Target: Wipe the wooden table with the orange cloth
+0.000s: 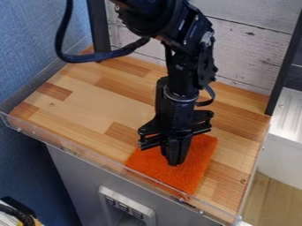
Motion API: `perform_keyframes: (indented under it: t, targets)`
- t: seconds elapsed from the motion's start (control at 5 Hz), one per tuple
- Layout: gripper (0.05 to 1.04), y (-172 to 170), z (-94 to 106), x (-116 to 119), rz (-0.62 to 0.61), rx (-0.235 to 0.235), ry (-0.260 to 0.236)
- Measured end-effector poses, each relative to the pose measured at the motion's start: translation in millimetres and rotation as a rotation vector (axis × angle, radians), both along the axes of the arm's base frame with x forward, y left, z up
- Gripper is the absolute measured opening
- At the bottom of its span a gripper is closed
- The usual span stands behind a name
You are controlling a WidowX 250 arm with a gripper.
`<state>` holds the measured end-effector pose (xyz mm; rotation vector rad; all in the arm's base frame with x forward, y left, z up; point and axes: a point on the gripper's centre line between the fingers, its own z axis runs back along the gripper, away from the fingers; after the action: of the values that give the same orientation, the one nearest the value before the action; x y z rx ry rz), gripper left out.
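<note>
Item: orange cloth [189,176], lying at lower centre on a wooden board [88,106]. Black gripper [173,163] hanging over it, hiding its middle; I cannot tell whether the jaws are standing apart or together. Clear guard [82,153] running along the board's front edge. White switch panel [126,205], lower centre, bearing markings too small to read. Black cable [97,57] looping at upper left.

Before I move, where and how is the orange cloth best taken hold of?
From above, probably by pinching a fold near the middle of the orange cloth: it lies flat on the wooden surface, and the gripper hangs over it.
</note>
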<state>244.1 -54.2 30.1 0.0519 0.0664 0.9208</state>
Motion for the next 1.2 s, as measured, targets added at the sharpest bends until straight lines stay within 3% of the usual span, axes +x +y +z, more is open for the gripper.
perform_keyframes:
  t: [0.4,0.6,1.0,1.2]
  targets:
    - [0.059,-4,-13.5,8,-0.006,-0.063,0.015]
    - [0.059,-9,-14.7,13,-0.021,-0.095,-0.019]
    - [0.059,-11,-19.5,28,-0.245,-0.143,-0.073]
    - [0.059,-11,-20.5,48,-0.4,-0.148,-0.113]
